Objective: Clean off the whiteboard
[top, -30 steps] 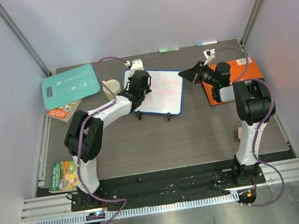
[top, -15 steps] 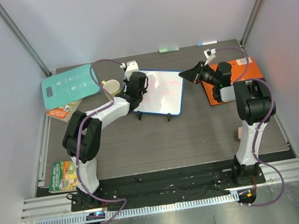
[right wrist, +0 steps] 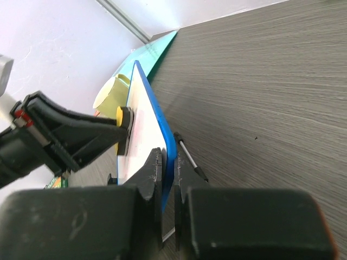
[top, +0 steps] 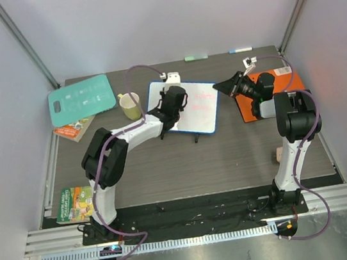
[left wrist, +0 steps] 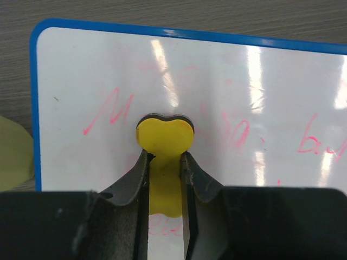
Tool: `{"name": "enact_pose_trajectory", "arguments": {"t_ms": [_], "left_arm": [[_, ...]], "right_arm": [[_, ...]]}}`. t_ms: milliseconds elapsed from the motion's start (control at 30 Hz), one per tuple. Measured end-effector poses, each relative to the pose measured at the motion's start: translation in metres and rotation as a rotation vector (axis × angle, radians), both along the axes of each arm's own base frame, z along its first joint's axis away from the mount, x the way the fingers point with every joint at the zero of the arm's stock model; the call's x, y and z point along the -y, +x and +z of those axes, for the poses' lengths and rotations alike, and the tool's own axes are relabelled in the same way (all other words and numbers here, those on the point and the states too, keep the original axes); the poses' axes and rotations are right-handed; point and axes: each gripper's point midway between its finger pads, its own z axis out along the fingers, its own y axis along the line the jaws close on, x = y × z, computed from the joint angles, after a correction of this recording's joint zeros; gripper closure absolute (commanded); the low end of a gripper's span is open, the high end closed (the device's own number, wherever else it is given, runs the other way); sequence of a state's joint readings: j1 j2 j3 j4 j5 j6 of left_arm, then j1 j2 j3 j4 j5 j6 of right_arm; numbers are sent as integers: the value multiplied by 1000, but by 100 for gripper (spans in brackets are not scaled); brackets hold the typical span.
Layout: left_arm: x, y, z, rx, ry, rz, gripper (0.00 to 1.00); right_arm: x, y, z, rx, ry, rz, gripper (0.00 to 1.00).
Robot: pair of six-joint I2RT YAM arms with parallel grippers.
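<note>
Overhead, the dark wood-grain table (top: 216,156) carries the whiteboard (top: 202,110) toward 12 o'clock of its middle, propped at a tilt with a black foot (top: 195,138) showing at its near edge. A teal cutting board (top: 82,99) lies at 10 o'clock and an orange folder (top: 288,80) at 2 o'clock. A pale yellow mug (top: 130,104) stands just beside the whiteboard at its 9 o'clock. The right gripper (top: 222,87) reaches in from 3 o'clock, and its wrist view shows the fingers pressed onto the board's blue frame (right wrist: 157,124), pinching that edge. The left gripper (left wrist: 164,157) clamps a yellow heart-shaped eraser (left wrist: 164,142), whose pad rests against the white surface (left wrist: 244,81). Faint red marker writing crosses the board: an "M" can be read at 9 o'clock of the eraser and a "b" at 3 o'clock, while the rest is too smeared to make out.
</note>
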State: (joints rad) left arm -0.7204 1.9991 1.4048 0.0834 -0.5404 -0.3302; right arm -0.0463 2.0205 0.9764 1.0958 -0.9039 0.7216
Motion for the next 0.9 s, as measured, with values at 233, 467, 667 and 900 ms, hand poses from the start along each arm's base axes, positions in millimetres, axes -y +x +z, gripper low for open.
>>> {"name": "enact_pose_trajectory", "arguments": {"t_ms": [233, 467, 667, 900], "left_arm": [[10, -7, 0, 17, -27, -3, 100], [-33, -16, -9, -21, -162, 46, 100], [-53, -16, -15, -48, -198, 75, 100], [-35, -17, -18, -45, -122, 71, 100]], "right_arm": [[1, 0, 0, -1, 2, 1, 99], [-6, -3, 6, 32, 4, 24, 99], [-7, -3, 8, 36, 6, 26, 99], [-3, 1, 3, 13, 3, -3, 98]]}}
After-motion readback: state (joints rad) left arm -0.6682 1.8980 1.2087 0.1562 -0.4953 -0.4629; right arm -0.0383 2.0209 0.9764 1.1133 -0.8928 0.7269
